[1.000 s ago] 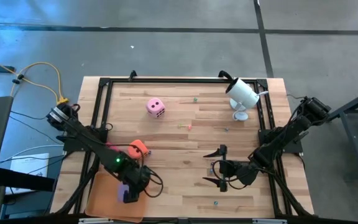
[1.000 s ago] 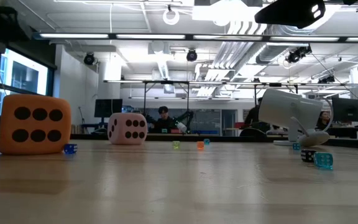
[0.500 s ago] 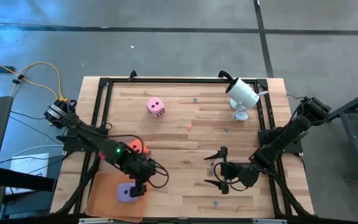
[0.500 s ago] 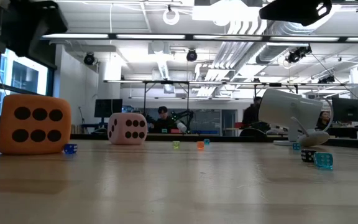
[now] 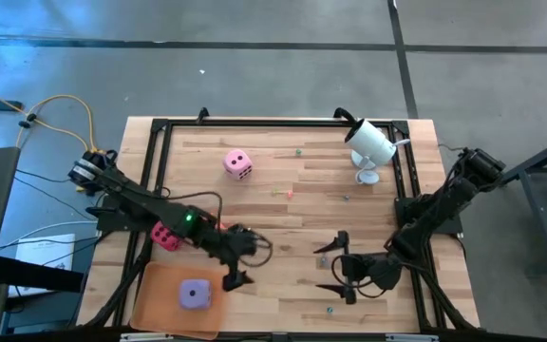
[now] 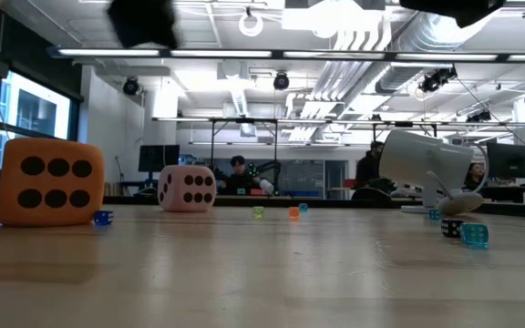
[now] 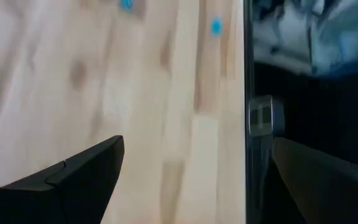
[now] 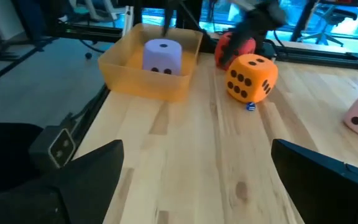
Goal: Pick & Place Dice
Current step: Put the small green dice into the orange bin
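The purple die (image 5: 194, 294) (image 8: 162, 57) lies inside the flat orange tray (image 5: 158, 296) at the table's near left corner. The magenta die (image 5: 166, 236) sits on the wood just beyond the tray. The orange die (image 8: 250, 76) (image 6: 51, 180) stands next to it; in the high view my left arm covers most of it. The light pink die (image 5: 238, 163) (image 6: 187, 189) rests farther back. My left gripper (image 5: 236, 258) (image 7: 197, 143) is open above bare wood, right of the tray. My right gripper (image 5: 332, 267) (image 8: 197, 146) is open at the near right, pointing toward the tray.
A white cup-shaped device (image 5: 370, 142) (image 6: 431, 166) stands at the far right. Tiny coloured dice (image 6: 474, 234) are scattered over the wood. Black frame rails (image 5: 155, 171) run along the table's sides. Bare wood lies between the two grippers.
My left gripper has moved off the tray, up and toward the table's right, ending over bare wood. The purple die has stayed in the tray and now shows free of the gripper. The magenta die has come into view. My right gripper has shifted slightly toward the near edge.
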Controlling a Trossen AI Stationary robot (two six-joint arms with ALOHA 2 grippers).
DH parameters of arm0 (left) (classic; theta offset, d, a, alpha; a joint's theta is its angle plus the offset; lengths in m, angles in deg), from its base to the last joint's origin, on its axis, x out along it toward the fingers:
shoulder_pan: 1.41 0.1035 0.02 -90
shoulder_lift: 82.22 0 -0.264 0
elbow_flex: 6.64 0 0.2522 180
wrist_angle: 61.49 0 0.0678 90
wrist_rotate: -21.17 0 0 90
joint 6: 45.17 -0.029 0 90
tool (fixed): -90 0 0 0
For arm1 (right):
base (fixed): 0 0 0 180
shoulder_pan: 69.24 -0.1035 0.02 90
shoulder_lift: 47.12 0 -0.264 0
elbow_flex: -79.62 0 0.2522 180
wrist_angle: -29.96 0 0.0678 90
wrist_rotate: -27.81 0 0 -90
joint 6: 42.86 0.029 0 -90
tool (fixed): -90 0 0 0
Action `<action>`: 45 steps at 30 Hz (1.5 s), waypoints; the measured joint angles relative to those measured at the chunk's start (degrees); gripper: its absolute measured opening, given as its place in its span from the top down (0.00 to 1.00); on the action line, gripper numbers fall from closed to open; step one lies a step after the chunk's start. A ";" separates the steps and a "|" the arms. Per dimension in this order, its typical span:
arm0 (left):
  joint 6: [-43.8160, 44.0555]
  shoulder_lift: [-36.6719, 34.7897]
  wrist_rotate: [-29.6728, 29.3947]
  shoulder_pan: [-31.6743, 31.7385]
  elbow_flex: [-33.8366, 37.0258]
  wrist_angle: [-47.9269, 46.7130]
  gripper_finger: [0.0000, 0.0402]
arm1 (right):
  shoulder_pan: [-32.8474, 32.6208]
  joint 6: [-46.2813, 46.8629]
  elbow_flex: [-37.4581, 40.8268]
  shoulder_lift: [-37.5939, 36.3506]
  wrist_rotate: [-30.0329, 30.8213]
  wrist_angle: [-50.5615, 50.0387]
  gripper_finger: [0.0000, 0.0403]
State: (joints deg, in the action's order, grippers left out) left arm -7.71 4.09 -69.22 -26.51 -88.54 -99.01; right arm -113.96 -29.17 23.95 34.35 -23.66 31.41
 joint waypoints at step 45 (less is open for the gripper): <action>-34.78 10.29 -16.68 26.34 12.87 17.25 0.00 | -7.44 19.45 0.02 3.37 0.29 -2.09 0.01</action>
State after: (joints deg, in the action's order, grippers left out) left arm -42.50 14.38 -85.90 -0.17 -75.68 -81.76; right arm -121.40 -9.72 23.97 37.72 -23.37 29.32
